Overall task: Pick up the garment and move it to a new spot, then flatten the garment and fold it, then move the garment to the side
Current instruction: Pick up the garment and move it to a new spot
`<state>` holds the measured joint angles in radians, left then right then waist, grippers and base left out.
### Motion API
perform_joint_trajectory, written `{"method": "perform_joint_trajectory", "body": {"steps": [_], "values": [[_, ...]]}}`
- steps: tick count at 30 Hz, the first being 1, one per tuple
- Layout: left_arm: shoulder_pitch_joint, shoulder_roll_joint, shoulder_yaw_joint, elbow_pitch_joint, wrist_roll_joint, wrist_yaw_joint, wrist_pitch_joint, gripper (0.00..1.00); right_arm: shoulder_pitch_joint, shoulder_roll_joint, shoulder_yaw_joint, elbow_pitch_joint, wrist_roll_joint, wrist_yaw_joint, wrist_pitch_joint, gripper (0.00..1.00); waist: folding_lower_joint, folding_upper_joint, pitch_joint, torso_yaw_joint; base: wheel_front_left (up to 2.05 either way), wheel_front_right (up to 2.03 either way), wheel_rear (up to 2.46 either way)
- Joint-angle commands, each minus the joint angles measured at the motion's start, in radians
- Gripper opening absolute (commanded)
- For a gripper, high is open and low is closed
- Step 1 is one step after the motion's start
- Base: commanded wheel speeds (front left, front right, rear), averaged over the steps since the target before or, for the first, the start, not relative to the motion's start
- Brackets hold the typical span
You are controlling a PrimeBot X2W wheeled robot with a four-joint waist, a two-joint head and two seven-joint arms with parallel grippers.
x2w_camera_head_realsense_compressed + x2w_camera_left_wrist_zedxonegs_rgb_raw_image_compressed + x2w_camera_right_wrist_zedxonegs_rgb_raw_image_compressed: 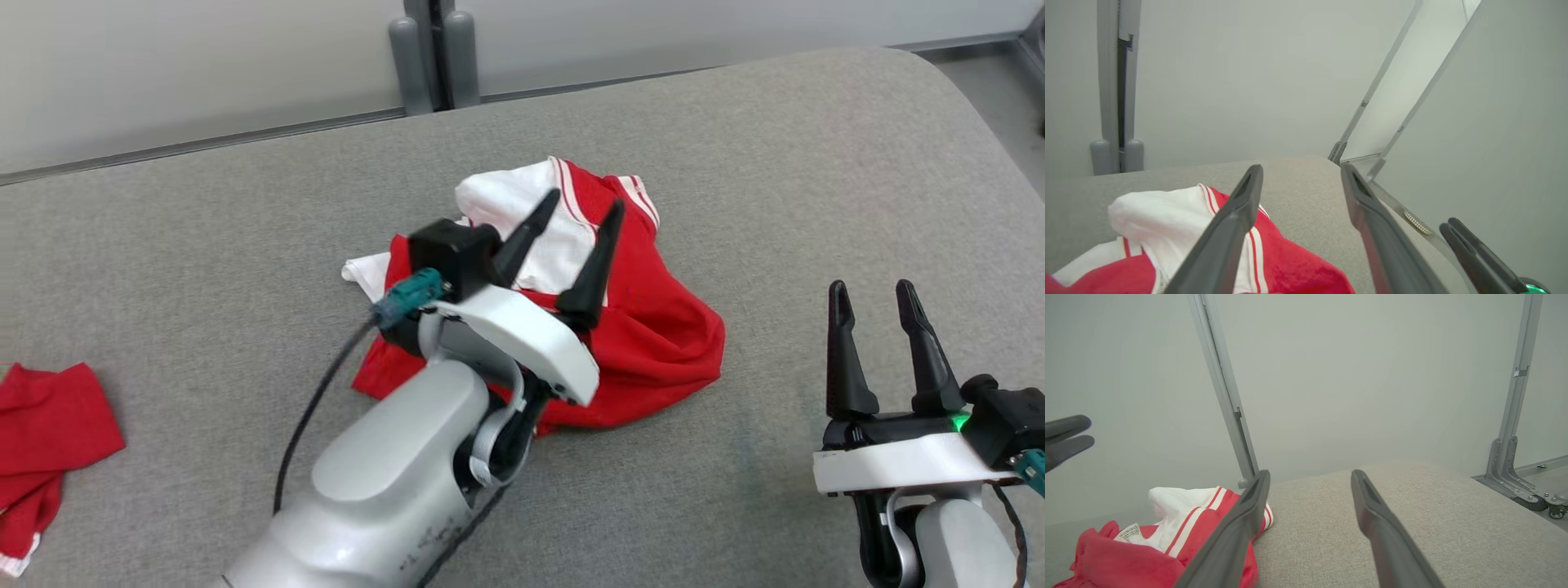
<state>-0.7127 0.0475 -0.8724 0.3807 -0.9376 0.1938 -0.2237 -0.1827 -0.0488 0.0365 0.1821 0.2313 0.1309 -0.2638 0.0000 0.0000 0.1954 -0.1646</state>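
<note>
While left jaws gape, garment [669,343] lies beneath

Grey fabric surface [775,163], red cloth [49,433] at left edge, grey posts [433,57] behind

Pale panels [204,65] on grey metal posts [433,57] are standing behind the padded worktop [816,163], upper frame, suggesting a lab.

The left gripper [1301,167] holds its fingers [1233,228] wide apart above the crumpled red-and-white garment [1147,212], which lies on the grey fabric surface [1298,204] short of its far edge. The right gripper [1449,224] pokes in near the surface's right edge.
</note>
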Motion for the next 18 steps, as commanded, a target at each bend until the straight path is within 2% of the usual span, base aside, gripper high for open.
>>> {"method": "perform_joint_trajectory", "body": {"steps": [1, 4, 6, 9, 11, 15, 18], "values": [[-0.017, 0.008, 0.028, 0.015, -0.003, 0.002, -0.014, 1.0, 0.009, -0.003, -0.006, -0.001, -0.008, 0.0, -0.001, 1.0, 0.0, 0.0, -0.022, 0.036, 0.0, 0.0, 0.0], [-0.029, 0.064, 0.102, 0.045, 0.041, 0.0, -0.037, 1.0, 0.019, -0.003, -0.01, -0.002, -0.022, 0.0, -0.001, 1.0, 0.0, 0.0, -0.048, 0.083, 0.0, 0.0, 0.0], [-0.002, 0.098, 0.151, 0.04, 0.064, -0.017, -0.041, 1.0, 0.024, -0.002, -0.004, -0.005, -0.032, 0.0, -0.001, 1.0, 0.0, 0.0, -0.063, 0.113, 0.0, 0.0, 0.0], [0.081, 0.147, 0.237, -0.015, 0.101, -0.1, -0.041, 1.0, 0.043, -0.004, 0.016, -0.001, -0.065, 0.0, -0.001, 1.0, 0.0, 0.0, -0.088, 0.155, 0.0, 0.0, 0.0], [0.148, 0.192, 0.29, -0.045, 0.154, -0.13, -0.041, 1.0, 0.052, -0.004, 0.014, 0.001, -0.083, 0.0, -0.001, 1.0, 0.0, 0.0, -0.103, 0.184, 0.0, 0.0, 0.0], [0.319, 0.2, 0.382, -0.094, 0.241, -0.162, -0.041, 1.0, 0.077, -0.003, 0.005, 0.005, -0.101, 0.0, -0.001, 1.0, 0.0, 0.0, -0.131, 0.232, 0.0, 0.0, 0.0], [0.452, 0.177, 0.464, -0.137, 0.306, -0.182, -0.041, 1.0, 0.1, -0.003, 0.009, 0.008, -0.102, 0.0, -0.001, 1.0, 0.0, 0.0, -0.155, 0.254, 0.0, 0.0, 0.0]]}}
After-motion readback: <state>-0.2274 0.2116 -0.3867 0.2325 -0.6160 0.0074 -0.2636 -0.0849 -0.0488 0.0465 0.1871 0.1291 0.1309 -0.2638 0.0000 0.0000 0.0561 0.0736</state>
